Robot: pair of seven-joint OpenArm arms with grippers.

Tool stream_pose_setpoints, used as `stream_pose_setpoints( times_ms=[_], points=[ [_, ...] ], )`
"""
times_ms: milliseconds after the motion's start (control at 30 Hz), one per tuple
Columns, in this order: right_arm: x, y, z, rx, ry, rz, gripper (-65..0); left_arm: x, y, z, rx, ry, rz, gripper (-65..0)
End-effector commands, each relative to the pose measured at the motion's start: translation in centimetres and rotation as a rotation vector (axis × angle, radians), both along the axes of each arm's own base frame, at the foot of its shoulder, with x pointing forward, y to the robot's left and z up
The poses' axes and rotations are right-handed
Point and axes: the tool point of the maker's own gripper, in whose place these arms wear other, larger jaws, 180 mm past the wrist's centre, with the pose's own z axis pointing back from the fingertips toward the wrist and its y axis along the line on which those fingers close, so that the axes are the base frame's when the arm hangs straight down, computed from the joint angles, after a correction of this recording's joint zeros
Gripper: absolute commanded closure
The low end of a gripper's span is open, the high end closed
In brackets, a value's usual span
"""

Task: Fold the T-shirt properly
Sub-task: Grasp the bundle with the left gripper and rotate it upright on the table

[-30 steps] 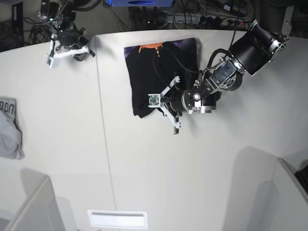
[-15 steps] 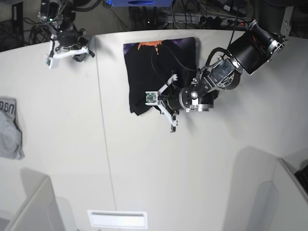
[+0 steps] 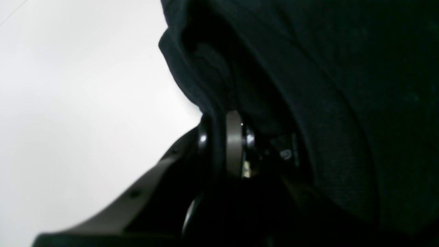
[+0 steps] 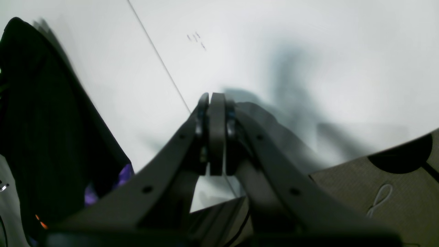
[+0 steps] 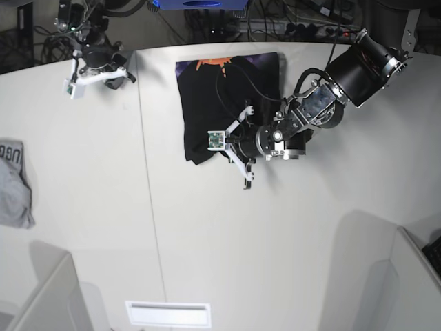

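Observation:
The black T-shirt (image 5: 213,96) lies partly folded at the back of the white table, with orange and purple print showing at its far edge. My left gripper (image 5: 231,152) is at the shirt's near edge. In the left wrist view it (image 3: 223,137) is shut on a fold of the black cloth (image 3: 325,68). My right gripper (image 5: 103,72) is at the table's far left corner, away from the shirt. In the right wrist view it (image 4: 215,103) is shut and empty above bare table, with the shirt (image 4: 44,120) off to its left.
A small grey lettered garment (image 5: 14,183) lies at the table's left edge. A white slot (image 5: 167,314) is set in the near edge. Grey panels (image 5: 48,296) stand at the near corners. Cables and gear crowd the space behind the table.
My left gripper has shifted slightly left with the cloth in it, and the shirt's near left corner has slid a little left. The right arm has not moved.

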Motion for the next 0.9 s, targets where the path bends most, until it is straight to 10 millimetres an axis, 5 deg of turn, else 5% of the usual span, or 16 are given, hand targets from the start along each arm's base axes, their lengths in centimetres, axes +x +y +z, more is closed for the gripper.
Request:
stream_pose_setpoints(
  times_ms=[0,133,300,433,667,867],
  points=[
    [0.5,-0.2,0.7,-0.009,-0.031,0.001,0.0,-0.3,0.6,-0.4,0.047,0.01,-0.022,0.0],
    [0.7,0.0,0.8,-0.006,-0.037,0.004,0.0,0.2,0.7,-0.1,0.044,0.0,-0.013,0.0],
    [0.8,0.1,0.7,-0.004,-0.038,0.005,0.0,0.9,0.4,0.5,0.032,-0.013,-0.012,-34.7],
    [0.8,0.2,0.7,-0.002,-0.037,0.006,0.0,1.4,-0.9,1.4,0.008,-0.029,-0.022,-52.7],
    [0.9,0.2,0.8,-0.002,-0.039,0.006,0.0,2.5,-3.5,5.2,-0.058,-0.12,-0.068,-56.4],
    [0.9,0.2,0.9,-0.003,-0.04,0.011,0.0,7.0,-1.1,8.6,-0.033,-0.211,0.085,-56.4]
  ],
)
